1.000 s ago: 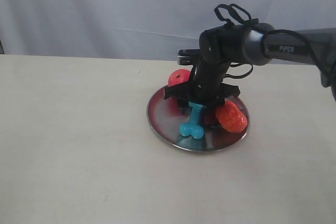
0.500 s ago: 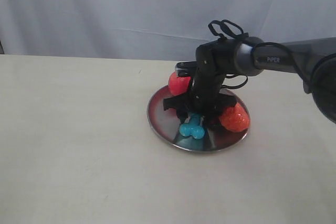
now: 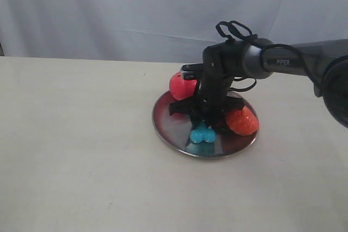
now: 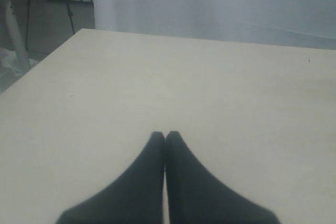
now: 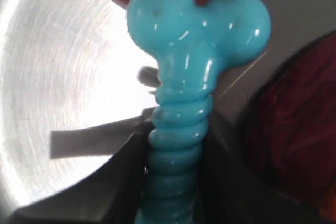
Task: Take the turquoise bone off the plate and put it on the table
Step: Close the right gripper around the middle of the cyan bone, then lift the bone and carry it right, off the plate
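Note:
The turquoise bone (image 3: 201, 134) lies on the steel plate (image 3: 167, 125), with only its knobbed near end showing below my right gripper (image 3: 205, 124). The right wrist view shows the bone (image 5: 194, 51) close up. There the right gripper (image 5: 176, 142) is shut on its ribbed shaft, a dark finger pressing each side, over the shiny plate (image 5: 63, 66). My left gripper (image 4: 165, 136) is shut and holds nothing above the beige table (image 4: 210, 77). It is out of the exterior view.
A red ball (image 3: 182, 85) sits at the plate's far rim, just left of the arm. An orange-red toy (image 3: 241, 121) lies on the plate right of the gripper, and a dark red (image 5: 294, 129) one lies beside the bone. The table (image 3: 76, 134) spreads around the plate.
My right gripper has come down over the bone, so its shaft is now hidden in the exterior view and only the knobbed end shows. The red ball shows more.

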{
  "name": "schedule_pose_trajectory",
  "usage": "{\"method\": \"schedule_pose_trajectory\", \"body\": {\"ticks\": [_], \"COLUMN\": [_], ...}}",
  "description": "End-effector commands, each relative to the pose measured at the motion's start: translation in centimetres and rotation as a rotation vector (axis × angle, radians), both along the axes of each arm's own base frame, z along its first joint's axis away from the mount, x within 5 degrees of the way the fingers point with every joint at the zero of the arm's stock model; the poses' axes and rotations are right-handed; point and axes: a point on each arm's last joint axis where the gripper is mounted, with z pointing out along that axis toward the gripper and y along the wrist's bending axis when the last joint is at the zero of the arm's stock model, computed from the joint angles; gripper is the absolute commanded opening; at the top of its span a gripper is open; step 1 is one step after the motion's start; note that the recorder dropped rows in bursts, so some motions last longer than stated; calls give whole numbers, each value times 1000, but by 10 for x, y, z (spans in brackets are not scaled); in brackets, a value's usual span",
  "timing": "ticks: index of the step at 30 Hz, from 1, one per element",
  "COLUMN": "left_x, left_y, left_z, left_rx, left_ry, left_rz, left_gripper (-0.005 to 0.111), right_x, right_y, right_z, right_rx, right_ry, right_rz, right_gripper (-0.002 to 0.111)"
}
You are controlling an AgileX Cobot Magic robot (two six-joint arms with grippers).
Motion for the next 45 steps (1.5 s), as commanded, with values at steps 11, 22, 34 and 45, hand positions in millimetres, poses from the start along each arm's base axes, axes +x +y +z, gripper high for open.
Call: {"method": "schedule_pose_trajectory", "body": {"ticks": [11, 22, 34, 45], "left_x": [0, 0, 0, 0], "left_y": [0, 0, 0, 0], "left_z": [-1, -1, -1, -1], "left_rx": [-2, -2, -2, 0], "left_ry": [1, 1, 1, 1], "left_rz": [-6, -6, -6, -7], "left_gripper": [0, 0, 0, 0], "right_x": [-13, -60, -117, -138], "right_y": [-2, -13, -65, -144], "right_z": [96, 195, 254, 214], "right_rx": [-12, -127, -232, -181], "right_ry": [-158, -234, -187, -128], "right_rz": [49, 82, 3, -155], "right_gripper": [0, 0, 0, 0]}}
